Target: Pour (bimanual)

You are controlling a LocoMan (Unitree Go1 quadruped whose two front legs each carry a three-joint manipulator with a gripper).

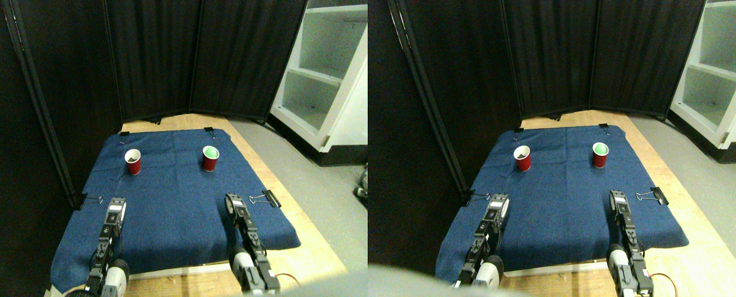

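Observation:
Two red cups stand upright at the far end of a blue cloth (176, 204). The left cup (133, 162) has a white inside with something dark at its bottom. The right cup (210, 158) shows a green inside. My left gripper (117, 203) rests low over the near left part of the cloth, well short of the left cup. On the near right, my right gripper (232, 199) sits equally far from the right cup. Neither gripper touches a cup.
The cloth is held to a wooden board (318, 247) by black binder clips (267, 198). Black curtain panels (157, 55) close off the back and left. A white shelf unit (324, 80) stands at the back right on grey floor.

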